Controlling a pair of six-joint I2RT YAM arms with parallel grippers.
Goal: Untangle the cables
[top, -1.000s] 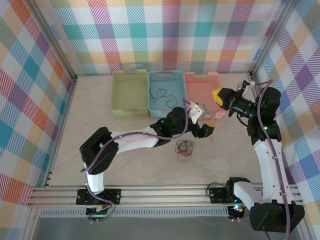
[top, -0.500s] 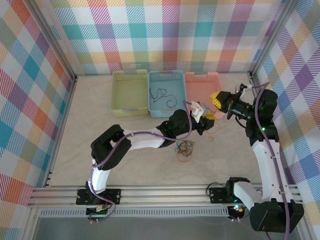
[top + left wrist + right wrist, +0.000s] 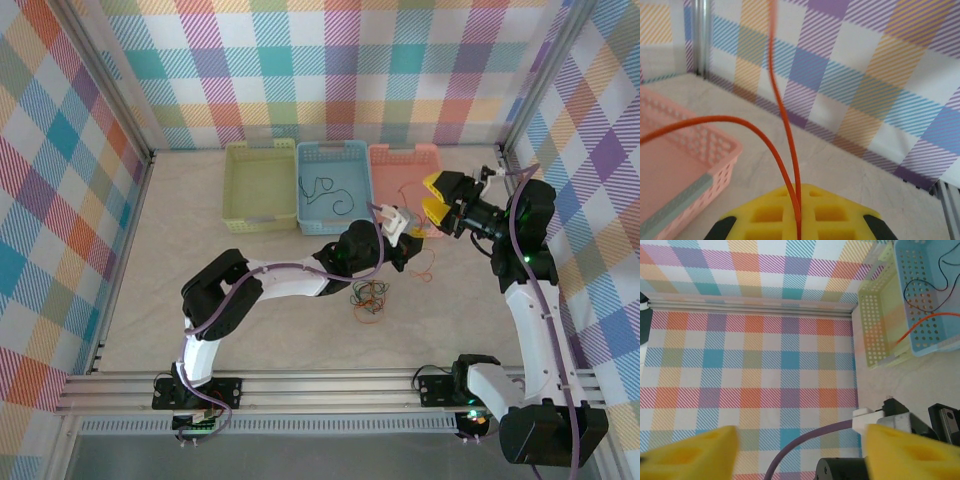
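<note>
- The left gripper [image 3: 797, 225] is closed on the orange cable [image 3: 715, 118]. In the left wrist view the cable sits pinched between the two yellow pads [image 3: 830, 212].
- From the pads, one part of this cable goes straight up and another part bends in an arc to the left, over the pink basket [image 3: 715, 145].
- In the top view the left arm reaches across the table [image 3: 200, 230] to the right, and its gripper is just in front of the pink basket.
- The right gripper [image 3: 432, 198] stands open, with its yellow fingers [image 3: 690, 452] wide apart and nothing between them. It is near the right front corner of the pink basket, close to the left gripper.
- The rest of the cables [image 3: 370, 296] lie as a small clump on the table, in front of the left gripper.
- One black cable [image 3: 325, 190] lies inside the blue basket [image 3: 335, 147], the middle of the three.
- The yellow-green basket [image 3: 260, 148] is to its left.
</note>
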